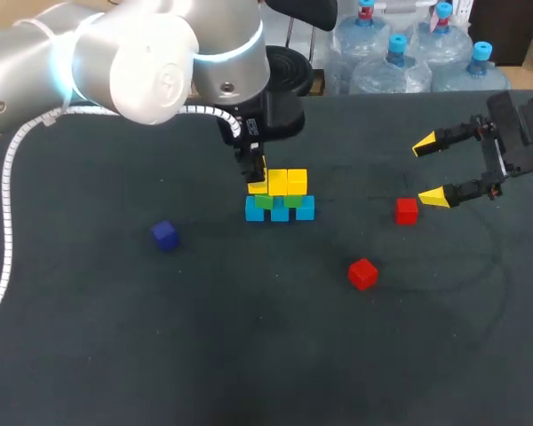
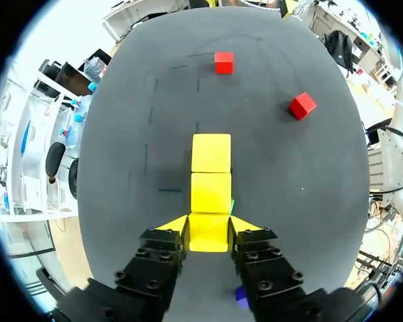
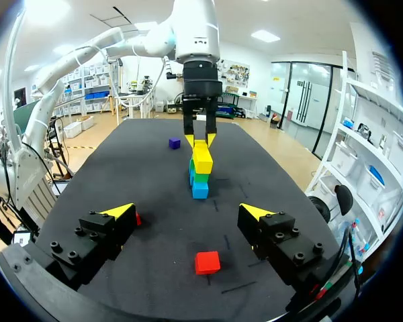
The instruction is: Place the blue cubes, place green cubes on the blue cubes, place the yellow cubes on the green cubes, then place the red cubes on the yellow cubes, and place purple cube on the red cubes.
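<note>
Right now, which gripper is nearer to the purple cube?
Left. The left gripper is at the stack, shut on a yellow cube, with the purple cube off to one side; the right gripper hangs open beyond the stack, by a red cube.

We work over one worktop (image 1: 115,337), covered in a dark charcoal, matte sheet that fills nearly all of the head view. Its far edge shows as a straight line at the back right. Faint curved scuffs (image 1: 480,266) mark the sheet's right part. From the left wrist we make out short thin dashes (image 2: 168,190) on the surface, some running lengthwise, some crosswise. From the right wrist a few similar dark marks (image 3: 226,242) show on the sheet's near part. Light falls evenly, leaving only soft, short shadows on the cover.
</note>
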{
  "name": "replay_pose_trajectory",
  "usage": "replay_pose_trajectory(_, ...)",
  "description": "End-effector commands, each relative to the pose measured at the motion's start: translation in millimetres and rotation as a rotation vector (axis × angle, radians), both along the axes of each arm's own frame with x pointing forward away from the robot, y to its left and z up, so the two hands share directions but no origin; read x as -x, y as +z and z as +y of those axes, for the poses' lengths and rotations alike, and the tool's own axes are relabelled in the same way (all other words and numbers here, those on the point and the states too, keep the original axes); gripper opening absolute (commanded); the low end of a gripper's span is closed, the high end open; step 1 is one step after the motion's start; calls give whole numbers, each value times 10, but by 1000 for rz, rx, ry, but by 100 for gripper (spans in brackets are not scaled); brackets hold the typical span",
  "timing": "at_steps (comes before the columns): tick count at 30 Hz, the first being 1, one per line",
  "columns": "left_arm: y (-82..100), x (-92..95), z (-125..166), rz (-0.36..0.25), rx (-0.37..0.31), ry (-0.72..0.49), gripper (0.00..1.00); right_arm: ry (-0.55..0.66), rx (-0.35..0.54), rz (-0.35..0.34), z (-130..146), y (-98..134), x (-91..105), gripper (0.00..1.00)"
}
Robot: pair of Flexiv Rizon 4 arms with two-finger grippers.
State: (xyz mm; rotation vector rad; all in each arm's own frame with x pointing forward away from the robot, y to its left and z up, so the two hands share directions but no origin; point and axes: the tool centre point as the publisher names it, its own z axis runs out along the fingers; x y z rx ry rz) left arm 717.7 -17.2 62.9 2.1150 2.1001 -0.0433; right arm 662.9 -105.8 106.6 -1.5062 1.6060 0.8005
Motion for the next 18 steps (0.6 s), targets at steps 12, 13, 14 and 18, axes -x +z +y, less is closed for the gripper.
replay_pose_trajectory(12,-14,-27,-14,8,-7,-5,0,0,-1,-2,4,-4,1,100)
replay_pose_trajectory(13,-15,-27,-14,8,-7,-5,0,0,-1,-2,4,-4,1,100)
replay_pose_trajectory(14,-16,-27,-14,8,-7,-5,0,0,-1,-2,4,-4,1,100)
replay_pose_trajectory(18,-23,-27,-16,9,-7,-5,3,0,-1,-2,4,-4,1,100)
